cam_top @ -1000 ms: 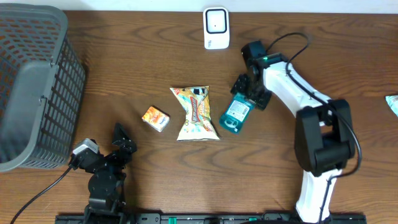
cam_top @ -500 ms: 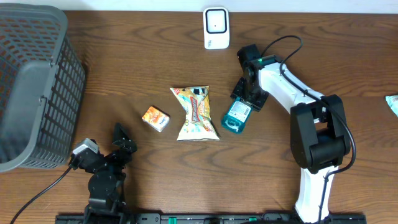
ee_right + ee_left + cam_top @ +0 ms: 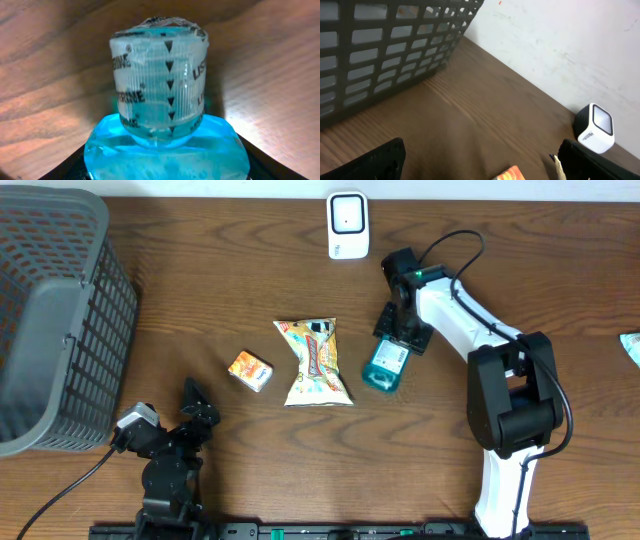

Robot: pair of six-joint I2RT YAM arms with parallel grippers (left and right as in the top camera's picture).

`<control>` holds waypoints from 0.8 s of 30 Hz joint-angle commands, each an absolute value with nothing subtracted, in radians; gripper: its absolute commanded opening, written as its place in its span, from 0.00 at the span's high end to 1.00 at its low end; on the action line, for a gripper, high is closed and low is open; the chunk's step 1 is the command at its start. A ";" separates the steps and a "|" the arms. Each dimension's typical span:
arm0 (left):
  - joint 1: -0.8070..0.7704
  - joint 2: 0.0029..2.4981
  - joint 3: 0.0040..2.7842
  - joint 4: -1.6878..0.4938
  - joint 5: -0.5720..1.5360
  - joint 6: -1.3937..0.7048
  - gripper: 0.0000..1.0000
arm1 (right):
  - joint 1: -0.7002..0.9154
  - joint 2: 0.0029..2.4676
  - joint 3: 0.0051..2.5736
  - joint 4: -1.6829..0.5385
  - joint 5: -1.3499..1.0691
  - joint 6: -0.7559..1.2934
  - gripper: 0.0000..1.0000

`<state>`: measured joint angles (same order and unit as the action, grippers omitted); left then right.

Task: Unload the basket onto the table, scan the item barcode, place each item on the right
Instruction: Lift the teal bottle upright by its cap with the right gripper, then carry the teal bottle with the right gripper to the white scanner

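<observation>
**Bottle in the jaws of the right gripper, near the middle of the table**

Nearest to the robot's base, the left gripper (image 3: 196, 408) hovers well above the front left part of the table (image 3: 200, 300). Its jaws are wide apart and hold nothing; in the left wrist view the two dark fingers (image 3: 382, 160) stand at the lower corners with wood and a corner of an orange box between them.

A little farther lies a small orange box (image 3: 250, 370). To its right is a snack bag (image 3: 318, 362), lying flat and pinched in at the middle. Box and bag are near each other but apart.

Just beside the bag, on its right, is the bottle (image 3: 385, 366). It is blue-green with a label on its upper face, and its near end points toward the robot. The right gripper (image 3: 399, 337) is at its far end. In the right wrist view the sealed cap faces the camera and the dark fingers (image 3: 65, 167) sit at both sides of the bottle's shoulders. The jaws appear to be closed on the bottle, though the contact itself is at the edge of the picture. I cannot tell if the bottle rests on the wood or is a little lifted.

Farther still, at the back edge, stands the white scanner (image 3: 348, 225), well apart from the bottle. At the far left is a grey basket (image 3: 50, 320).
</observation>
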<state>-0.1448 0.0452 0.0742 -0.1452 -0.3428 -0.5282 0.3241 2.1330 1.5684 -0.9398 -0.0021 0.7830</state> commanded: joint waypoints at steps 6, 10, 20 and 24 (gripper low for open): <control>-0.143 0.045 0.050 -0.155 -0.349 -0.536 0.02 | 0.344 1.981 1.705 -1.016 0.007 0.786 0.76; -0.143 0.045 0.050 -0.155 -0.349 -0.536 0.02 | 0.361 1.895 1.705 -1.018 0.008 0.816 0.76; -0.143 0.045 0.050 -0.155 -0.349 -0.536 0.02 | 0.391 1.721 1.705 -1.042 0.009 0.826 0.77; -0.143 0.045 0.050 -0.155 -0.349 -0.536 0.02 | 0.391 1.651 1.705 -1.068 0.011 0.858 0.77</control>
<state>-0.1448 0.0452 0.0742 -0.1452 -0.3428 -0.5282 0.3866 1.7290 1.6764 -1.0611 0.0040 0.8177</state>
